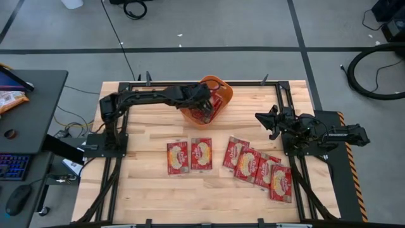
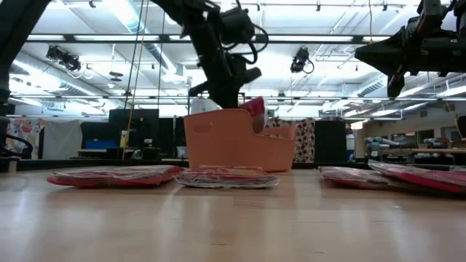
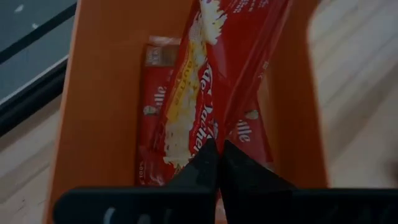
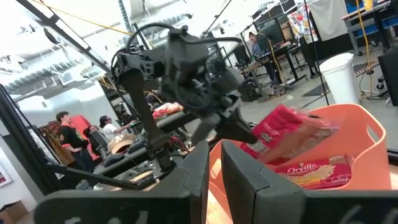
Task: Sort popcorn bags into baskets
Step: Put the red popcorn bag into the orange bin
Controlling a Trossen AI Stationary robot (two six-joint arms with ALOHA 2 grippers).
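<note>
The orange basket [image 1: 223, 95] stands at the table's far middle. My left gripper [image 3: 217, 152] is above it, shut on a red popcorn bag [image 3: 214, 68], which also shows in the low view [image 2: 255, 109] and the right wrist view [image 4: 292, 130]. Another popcorn bag [image 3: 152, 118] lies inside the basket. Two popcorn bags [image 1: 179, 156] [image 1: 201, 154] lie flat at the table's middle. Several more overlap at the near right [image 1: 256, 166]. My right gripper [image 4: 215, 168] waits at the table's right, raised, with a narrow gap between its fingers and nothing in it. My left gripper pinches the popcorn bag between its two fingers at one end, near a corner [image 3: 208, 134]. The fingers slant down from the table's left side. The bag sticks out beyond them, tilted, over the basket's inside. Whether its far end touches the basket I cannot tell.
Black frame rails [image 1: 114, 164] run along the table's left and right sides. A dark desk [image 1: 38, 120] with a keyboard, a mouse and an orange-and-white snack bag [image 1: 9, 99] stands left of the table. People sit in the room beyond [image 4: 68, 134].
</note>
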